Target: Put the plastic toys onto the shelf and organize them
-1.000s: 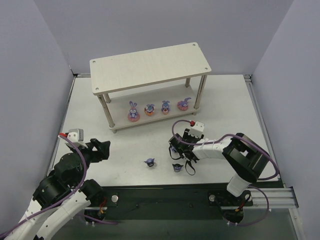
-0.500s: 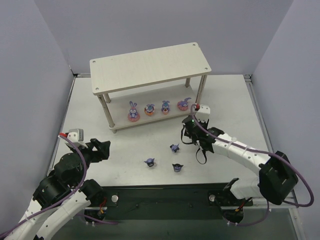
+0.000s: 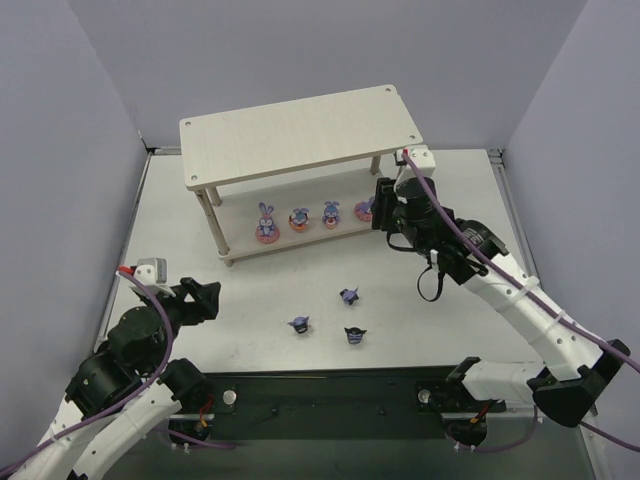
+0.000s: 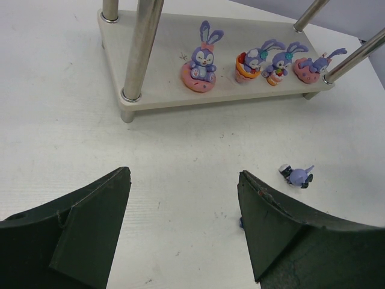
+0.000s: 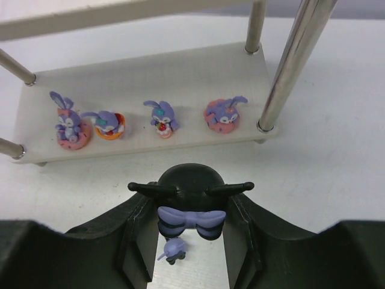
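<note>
The white table in front of me carries the shelf, which stands on its four legs toward the far side. Three dark toys sit on the bare top nearer to me, each apart from the others: the far toy, the left toy and the near toy.

A robotics lab cell is suggested: a white worktop is enclosed by plain pale partition walls, with an aluminium rail fitted along its near edge.

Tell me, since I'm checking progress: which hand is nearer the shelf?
Right. The right hand, holding a dark figure, hovers by the shelf's right front leg; the left hand is far back, well short of it.
</note>
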Available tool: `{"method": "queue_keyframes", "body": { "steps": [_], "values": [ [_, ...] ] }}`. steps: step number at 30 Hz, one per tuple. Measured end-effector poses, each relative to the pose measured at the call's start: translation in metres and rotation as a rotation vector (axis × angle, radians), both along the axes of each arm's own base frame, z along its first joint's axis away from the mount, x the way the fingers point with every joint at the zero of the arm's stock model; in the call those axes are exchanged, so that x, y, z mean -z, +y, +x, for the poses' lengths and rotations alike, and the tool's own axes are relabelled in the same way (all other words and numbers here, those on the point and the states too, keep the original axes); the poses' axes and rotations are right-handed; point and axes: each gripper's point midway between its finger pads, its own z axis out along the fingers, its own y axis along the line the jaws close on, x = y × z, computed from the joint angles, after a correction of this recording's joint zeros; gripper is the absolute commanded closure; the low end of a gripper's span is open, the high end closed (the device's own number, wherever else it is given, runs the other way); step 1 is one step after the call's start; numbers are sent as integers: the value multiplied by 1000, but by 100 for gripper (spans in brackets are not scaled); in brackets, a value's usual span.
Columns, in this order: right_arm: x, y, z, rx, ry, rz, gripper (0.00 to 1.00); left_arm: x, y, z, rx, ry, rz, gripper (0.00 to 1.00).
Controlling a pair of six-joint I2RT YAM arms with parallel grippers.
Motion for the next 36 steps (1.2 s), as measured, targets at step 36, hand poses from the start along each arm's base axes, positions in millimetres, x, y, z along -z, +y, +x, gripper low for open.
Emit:
{"method": "queue_keyframes", "body": {
  "steps": [36],
  "values": [
    [-69, 9, 112, -116, -75, -118, 97, -1, 1, -2, 0, -11, -10, 18]
  ]
}}
